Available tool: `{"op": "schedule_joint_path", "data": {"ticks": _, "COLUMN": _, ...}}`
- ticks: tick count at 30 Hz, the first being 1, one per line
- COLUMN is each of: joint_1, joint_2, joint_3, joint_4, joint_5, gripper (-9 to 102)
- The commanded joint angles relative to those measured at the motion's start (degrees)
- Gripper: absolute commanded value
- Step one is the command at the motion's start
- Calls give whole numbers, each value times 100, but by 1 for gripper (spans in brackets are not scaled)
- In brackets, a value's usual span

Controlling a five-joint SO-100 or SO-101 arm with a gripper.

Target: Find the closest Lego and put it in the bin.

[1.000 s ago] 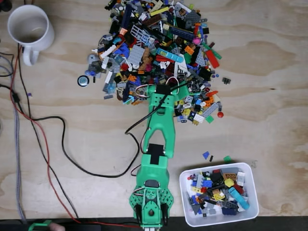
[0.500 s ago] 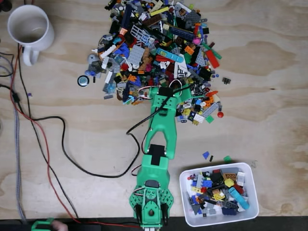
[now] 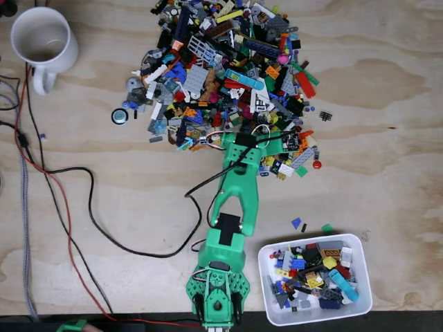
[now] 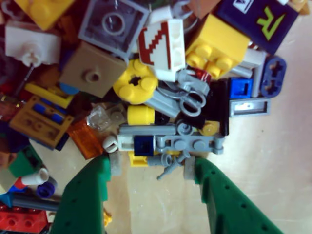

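From my remote seat I judge the job partly done: the bin (image 3: 315, 279), sitting on the worktop (image 3: 387, 138) at about two to three o'clock from the arm's base in the fixed view, already holds a layer of mixed bricks, while the big Lego pile (image 3: 228, 76) at twelve o'clock remains large, so plenty is left. Right now I have the hand (image 4: 151, 170) at the pile's near edge, its two green fingers partly open and gripping nothing; in the wrist view they straddle a grey Lego assembly (image 4: 168, 142) with a blue stud, which lies just beyond the fingertips, with a yellow round piece (image 4: 135, 87) further in at eleven o'clock from it. That grey piece looks to me like the nearest candidate, not yet grasped. Compared with a second ago, the arm has swung slightly toward the right along the pile's lower edge; the bin's contents look unchanged.
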Motion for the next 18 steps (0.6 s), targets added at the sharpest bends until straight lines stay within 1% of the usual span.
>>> {"op": "schedule_joint_path", "data": {"ticks": 1, "joint_1": 105, "joint_2": 378, "joint_3": 132, "joint_4": -193, "joint_5": 44, "gripper": 19}}
{"op": "schedule_joint_path", "data": {"ticks": 11, "joint_1": -149, "joint_2": 325, "joint_3": 88, "joint_4": -158, "joint_5": -105, "gripper": 10}}
{"op": "schedule_joint_path", "data": {"ticks": 18, "joint_1": -176, "joint_2": 387, "joint_3": -44, "joint_4": -26, "joint_5": -132, "gripper": 10}}
